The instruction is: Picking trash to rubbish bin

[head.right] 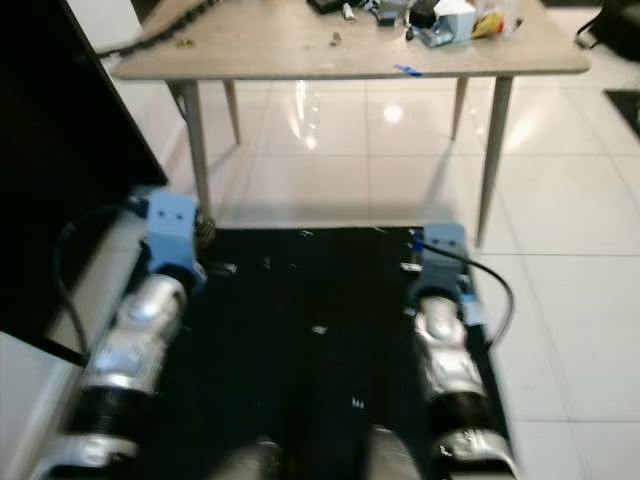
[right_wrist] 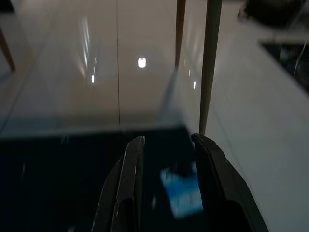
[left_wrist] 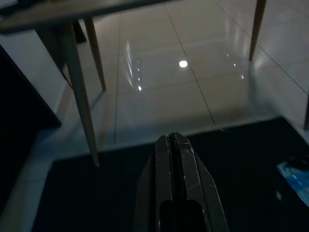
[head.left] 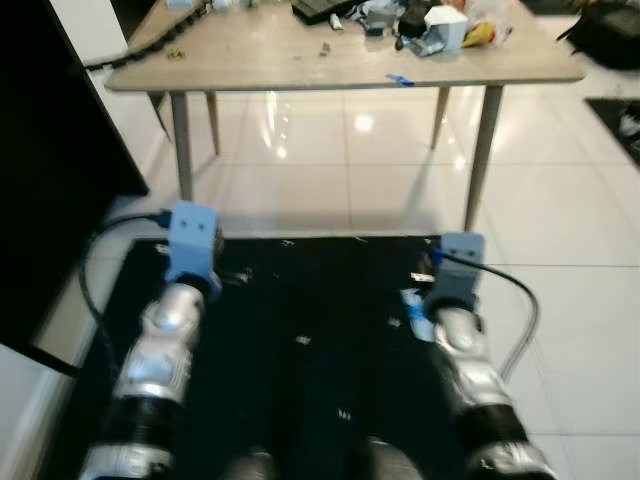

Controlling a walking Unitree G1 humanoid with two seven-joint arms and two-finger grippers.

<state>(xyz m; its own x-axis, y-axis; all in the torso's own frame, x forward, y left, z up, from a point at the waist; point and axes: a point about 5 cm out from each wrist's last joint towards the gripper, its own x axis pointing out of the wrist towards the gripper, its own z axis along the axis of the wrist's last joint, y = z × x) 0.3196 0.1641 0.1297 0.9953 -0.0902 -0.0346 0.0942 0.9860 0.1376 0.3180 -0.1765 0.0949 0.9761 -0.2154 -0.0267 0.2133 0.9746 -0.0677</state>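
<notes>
A crumpled blue and white wrapper (head.left: 414, 309) lies on the black mat (head.left: 300, 300), just left of my right wrist. In the right wrist view the wrapper (right_wrist: 181, 191) sits on the mat between and just beyond the two black fingers of my right gripper (right_wrist: 169, 155), which is open and holds nothing. My left gripper (left_wrist: 175, 145) is shut and empty, hovering high over the mat with the wrapper (left_wrist: 295, 177) off to one side. Small pale scraps (head.left: 303, 340) dot the mat between my arms.
A wooden table (head.left: 300, 55) with slim legs (head.left: 481, 150) stands just beyond the mat, cluttered at its far right. A black cabinet (head.left: 50, 150) walls the left side. Glossy white tiles (head.left: 560, 230) spread to the right.
</notes>
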